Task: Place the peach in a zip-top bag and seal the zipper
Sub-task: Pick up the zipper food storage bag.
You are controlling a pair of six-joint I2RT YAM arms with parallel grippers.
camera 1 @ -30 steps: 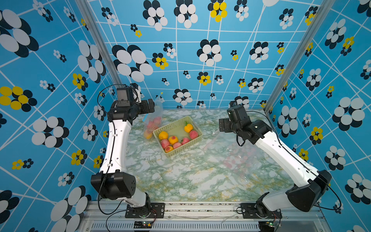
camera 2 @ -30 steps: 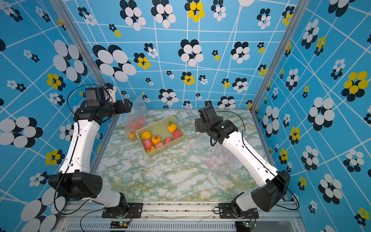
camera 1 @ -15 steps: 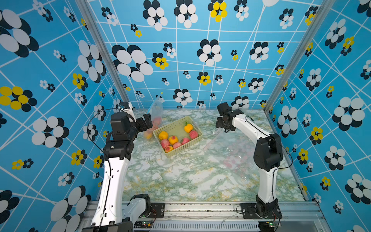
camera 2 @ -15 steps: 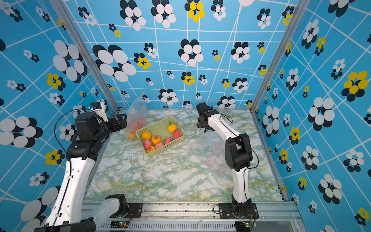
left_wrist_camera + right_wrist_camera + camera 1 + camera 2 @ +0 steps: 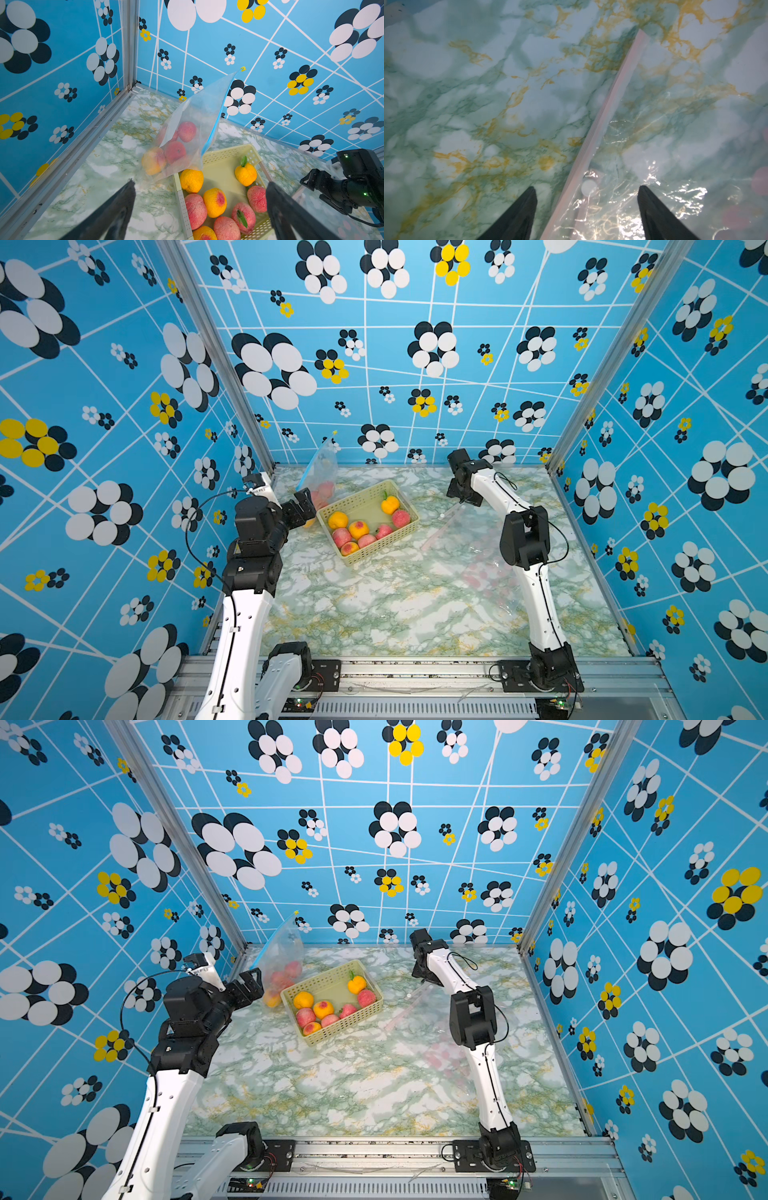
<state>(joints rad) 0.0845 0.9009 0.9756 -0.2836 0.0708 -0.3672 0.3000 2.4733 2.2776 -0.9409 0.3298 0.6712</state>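
Here, the left fingers (image 5: 306, 508) gape wide, holding nothing, beside a filled zip-top bag (image 5: 193, 124); peaches (image 5: 341, 536) lie in the basket (image 5: 382, 545) just right. The right fingers (image 5: 517, 216), parted and empty, straddle the pink zipper strip (image 5: 608, 104) of a flat zip-top bag (image 5: 654, 155) on the bench (image 5: 374, 614).

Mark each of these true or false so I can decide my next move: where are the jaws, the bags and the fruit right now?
1. The left gripper has open jaws and holds nothing. True.
2. The basket is empty. False: it holds several pieces of fruit, among them a peach.
3. The blue-zipper bag lies flat on the table. False: it stands up beside the basket, with peaches inside.
4. The right gripper has its jaws apart, one on each side of the pink zipper strip of the flat bag. True.
5. The right gripper holds a peach. False: no fruit is between its jaws.
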